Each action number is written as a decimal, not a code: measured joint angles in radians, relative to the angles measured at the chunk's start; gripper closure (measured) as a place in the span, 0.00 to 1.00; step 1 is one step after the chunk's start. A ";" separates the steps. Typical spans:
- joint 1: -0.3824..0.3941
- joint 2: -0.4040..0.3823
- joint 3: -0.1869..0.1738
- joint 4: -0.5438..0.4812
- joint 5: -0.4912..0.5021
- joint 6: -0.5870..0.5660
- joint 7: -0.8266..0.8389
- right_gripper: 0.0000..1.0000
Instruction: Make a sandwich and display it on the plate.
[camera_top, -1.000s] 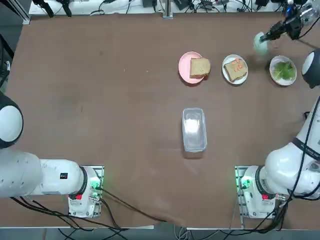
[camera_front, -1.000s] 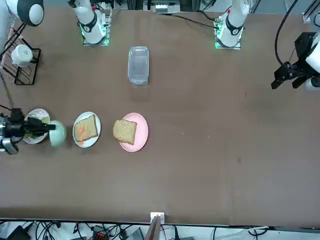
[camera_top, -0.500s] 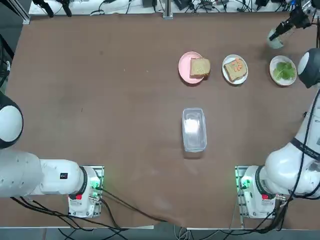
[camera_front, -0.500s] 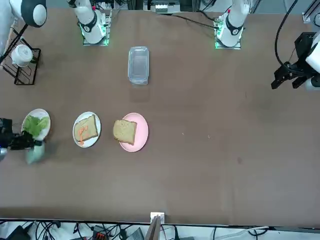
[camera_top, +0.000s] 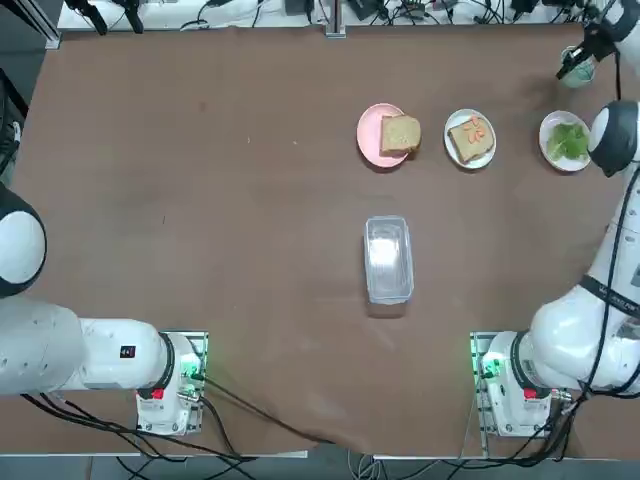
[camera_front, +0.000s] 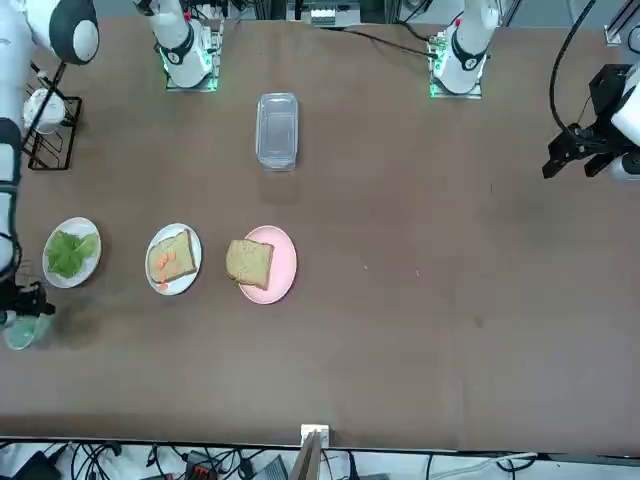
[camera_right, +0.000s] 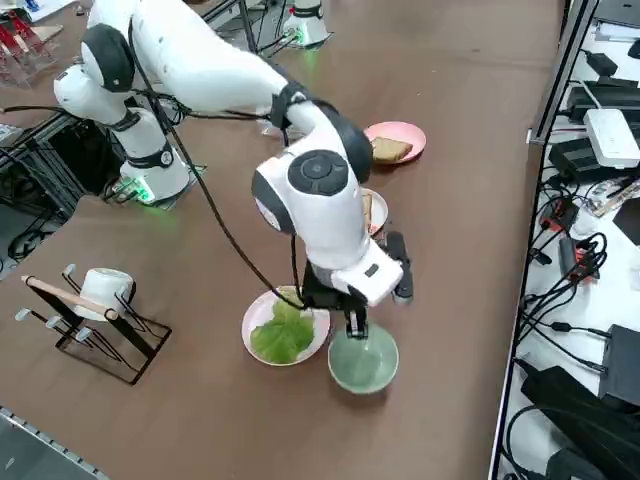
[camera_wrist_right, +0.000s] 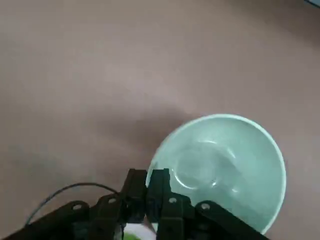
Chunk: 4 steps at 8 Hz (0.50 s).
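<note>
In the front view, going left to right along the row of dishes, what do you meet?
Green bowl held by the right gripper → lettuce plate → white plate with sauced bread → pink plate with plain bread.

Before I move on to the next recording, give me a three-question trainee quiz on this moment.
1. True or false: the right gripper is shut on the rim of the pale green bowl.
2. What lies on the pink plate? A) lettuce B) a plain bread slice C) nothing
3. Fill in: the bread slice with orange sauce sits on the ____ plate, between the pink plate and the lettuce plate.

Key:
1. True; the fingers pinch the bowl's rim, near the table's far right corner, beside the lettuce plate.
2. B; the plain bread slice.
3. White.
</note>
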 joint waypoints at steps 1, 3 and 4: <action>0.001 0.014 0.000 0.000 -0.012 0.022 0.000 0.97; 0.013 0.029 0.000 -0.001 -0.015 0.070 0.000 0.97; 0.025 0.030 0.000 -0.001 -0.016 0.087 0.004 0.97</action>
